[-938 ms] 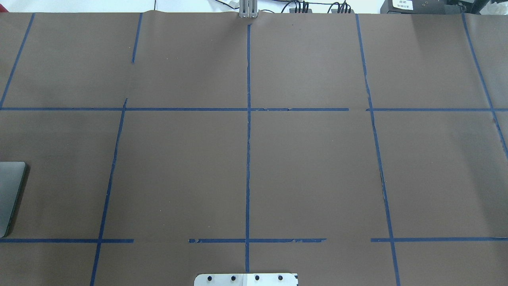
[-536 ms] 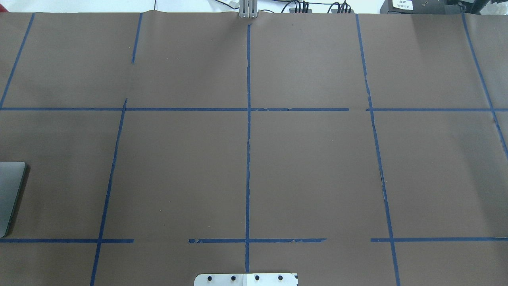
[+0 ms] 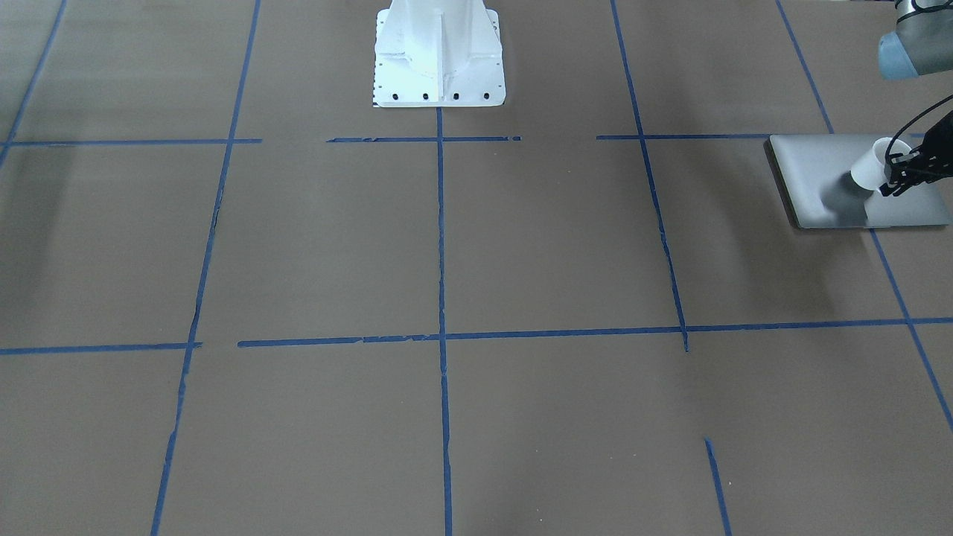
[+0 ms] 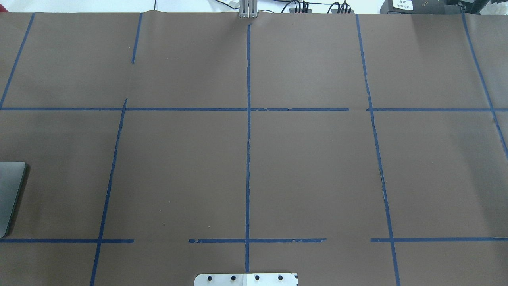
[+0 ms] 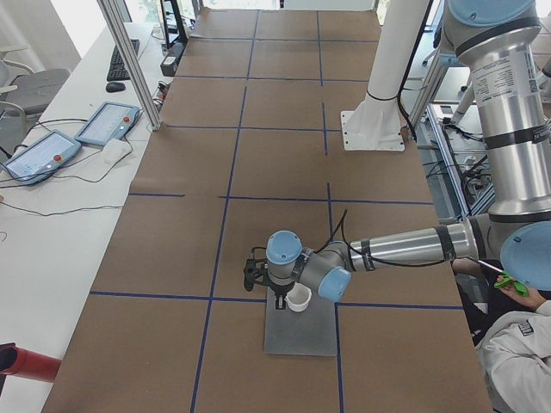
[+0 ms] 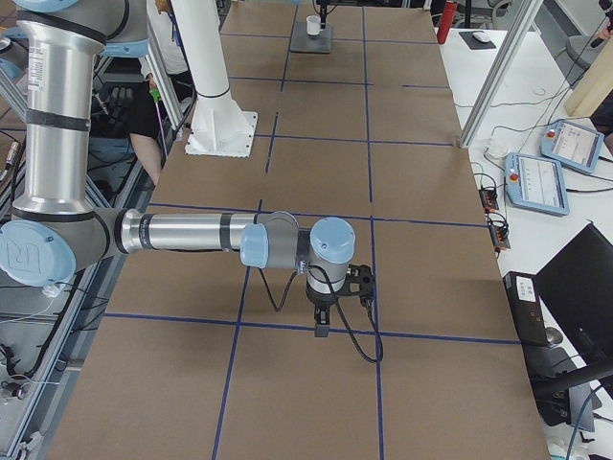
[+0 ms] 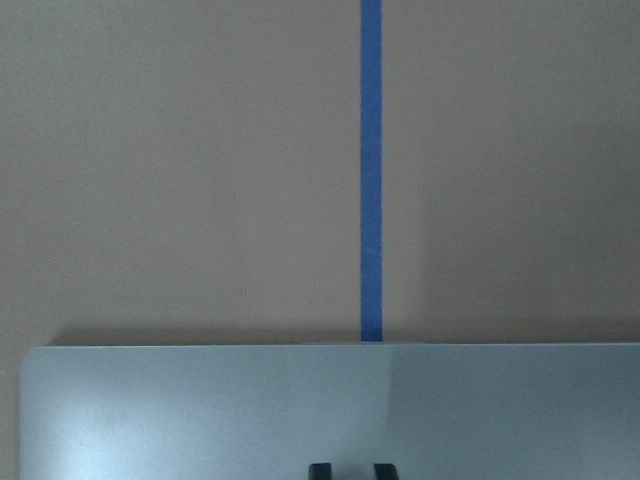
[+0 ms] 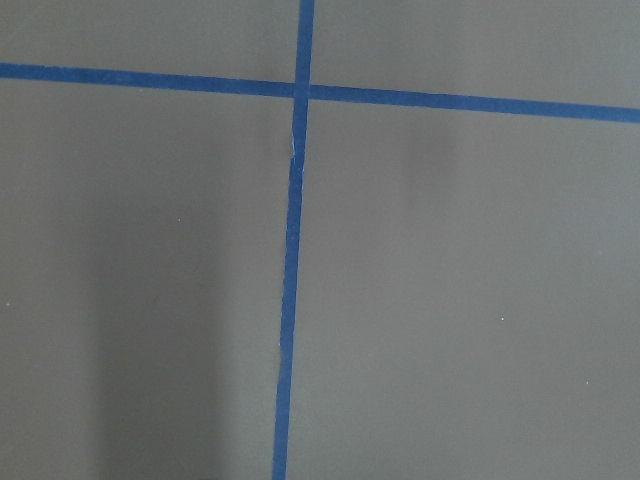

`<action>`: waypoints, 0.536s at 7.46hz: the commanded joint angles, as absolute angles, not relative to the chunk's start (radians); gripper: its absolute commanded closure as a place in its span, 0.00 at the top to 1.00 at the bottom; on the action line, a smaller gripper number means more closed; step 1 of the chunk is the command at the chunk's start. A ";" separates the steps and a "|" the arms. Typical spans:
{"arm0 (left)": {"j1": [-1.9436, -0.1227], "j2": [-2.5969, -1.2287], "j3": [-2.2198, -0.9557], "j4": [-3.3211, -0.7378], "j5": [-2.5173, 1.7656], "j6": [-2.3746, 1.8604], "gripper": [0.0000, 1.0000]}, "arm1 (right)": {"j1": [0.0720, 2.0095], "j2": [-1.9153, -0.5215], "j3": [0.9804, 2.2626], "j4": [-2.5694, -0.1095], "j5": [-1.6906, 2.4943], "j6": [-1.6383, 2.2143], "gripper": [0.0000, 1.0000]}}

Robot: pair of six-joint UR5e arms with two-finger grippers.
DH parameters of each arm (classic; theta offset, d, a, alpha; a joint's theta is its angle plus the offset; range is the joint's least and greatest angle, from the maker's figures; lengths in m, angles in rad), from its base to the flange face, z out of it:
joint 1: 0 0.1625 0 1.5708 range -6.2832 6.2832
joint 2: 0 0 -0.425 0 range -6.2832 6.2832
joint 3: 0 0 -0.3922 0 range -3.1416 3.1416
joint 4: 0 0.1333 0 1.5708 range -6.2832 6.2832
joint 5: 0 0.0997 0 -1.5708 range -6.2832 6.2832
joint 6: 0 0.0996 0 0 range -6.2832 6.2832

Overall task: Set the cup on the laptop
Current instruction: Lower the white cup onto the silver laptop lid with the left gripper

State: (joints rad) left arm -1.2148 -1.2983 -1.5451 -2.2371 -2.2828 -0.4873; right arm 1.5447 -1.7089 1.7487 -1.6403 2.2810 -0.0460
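Nothing has shifted overhead: the laptop [image 4: 12, 198] corner stays at your left edge. Your left gripper [image 3: 891, 175] is clamped on the cup [image 3: 868, 170], directly over the lid, so go straight down. You can't tell whether the distant right gripper [image 6: 321, 329] is open or closed.

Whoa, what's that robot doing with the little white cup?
The left gripper is holding the cup by its side over the laptop. I cannot tell whether the cup touches the lid yet. The right gripper hangs over the table far away, carrying nothing.
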 commanded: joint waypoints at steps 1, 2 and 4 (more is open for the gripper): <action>-1.203 -1.298 -1.543 -2.238 -2.289 -0.485 0.00 | 1.545 -1.709 1.749 -1.641 2.281 -0.046 1.00; -1.201 -1.298 -1.539 -2.238 -2.289 -0.485 0.00 | 1.545 -1.709 1.749 -1.640 2.281 -0.046 1.00; -1.195 -1.298 -1.532 -2.238 -2.289 -0.483 0.32 | 1.545 -1.709 1.749 -1.641 2.281 -0.046 1.00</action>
